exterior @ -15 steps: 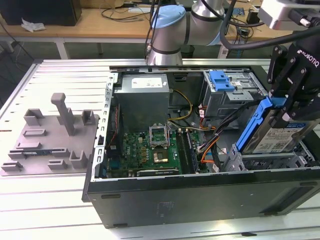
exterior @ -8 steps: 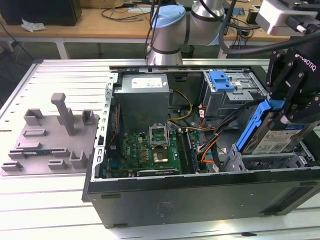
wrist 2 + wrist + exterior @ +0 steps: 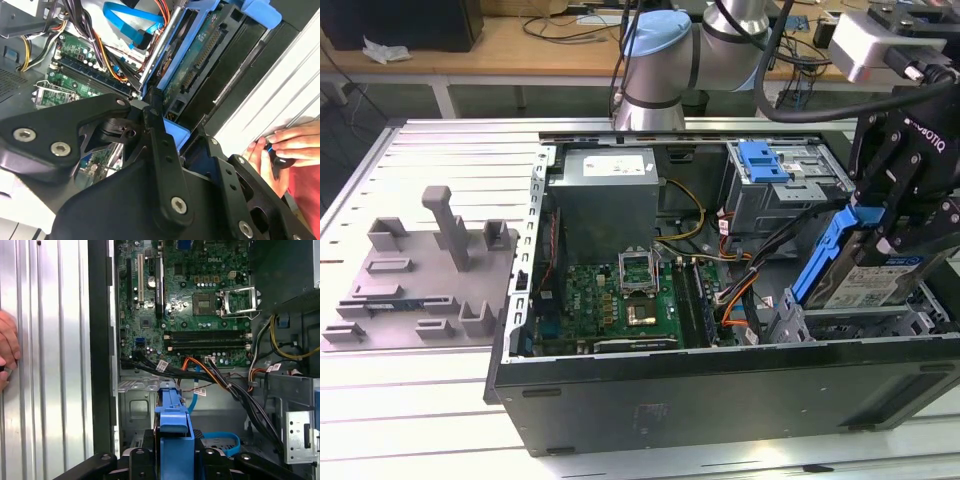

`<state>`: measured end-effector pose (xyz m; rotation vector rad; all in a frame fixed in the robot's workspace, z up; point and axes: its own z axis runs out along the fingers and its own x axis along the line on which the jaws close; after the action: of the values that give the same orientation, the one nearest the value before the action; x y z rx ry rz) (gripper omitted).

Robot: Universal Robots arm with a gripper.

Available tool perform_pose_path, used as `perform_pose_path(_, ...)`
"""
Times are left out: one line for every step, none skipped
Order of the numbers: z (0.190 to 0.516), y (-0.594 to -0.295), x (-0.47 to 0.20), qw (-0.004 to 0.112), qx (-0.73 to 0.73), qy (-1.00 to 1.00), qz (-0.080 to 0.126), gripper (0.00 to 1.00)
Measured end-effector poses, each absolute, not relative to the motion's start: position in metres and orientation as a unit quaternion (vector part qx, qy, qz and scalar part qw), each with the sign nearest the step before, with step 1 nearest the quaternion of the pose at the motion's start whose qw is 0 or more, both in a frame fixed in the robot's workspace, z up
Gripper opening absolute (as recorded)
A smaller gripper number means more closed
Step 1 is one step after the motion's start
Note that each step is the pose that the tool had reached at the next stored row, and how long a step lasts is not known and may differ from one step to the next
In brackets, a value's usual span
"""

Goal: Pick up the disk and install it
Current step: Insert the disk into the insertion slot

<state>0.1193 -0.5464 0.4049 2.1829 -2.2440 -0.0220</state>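
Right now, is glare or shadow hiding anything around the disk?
Exterior view: the disk is evenly lit, the gripper around it a dark mass. First wrist view: the table is bright, the motherboard well lit. Second wrist view: the table washes out white; the gripper sits dark in front.

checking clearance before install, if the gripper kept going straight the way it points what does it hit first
Probably the grey metal drive bay just below: the gripper points down into the case, opening around the tilted disk, whose lower edge would touch first. Depth is unclear.
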Motion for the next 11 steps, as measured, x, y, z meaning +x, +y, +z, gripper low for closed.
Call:
perform_pose_path(0.4043,-0.5464,0.1193,0.005,0.697,-0.717,-0.007,0.36)
perform_pose_path(0.4038,-0.5464,0.1193,0.005,0.697,-0.717,-0.007,0.36)
perform_pose_path(0.4031,-0.5464,0.1193,0.005,0.697,-0.717,-0.007,0.36)
perform_pose_path(0.4027,-0.5464,0.1193,0.005,0.697,-0.717,-0.007,0.36)
perform_pose_path(0.4023,-0.5464,0.1194,0.005,0.697,-0.717,-0.007,0.36)
perform_pose_path(0.4021,-0.5464,0.1193,0.005,0.697,-0.717,-0.007,0.36)
perform_pose_path(0.4020,-0.5464,0.1193,0.006,0.697,-0.717,-0.007,0.36)
perform_pose_path(0.4019,-0.5464,0.1193,0.006,0.697,-0.717,-0.007,0.38)
perform_pose_path(0.4018,-0.5464,0.1194,0.005,0.697,-0.717,-0.007,0.44)
perform_pose_path(0.4017,-0.5464,0.1193,0.005,0.697,-0.717,-0.007,0.50)
perform_pose_path(0.4018,-0.5464,0.1193,0.005,0.697,-0.717,-0.007,0.50)
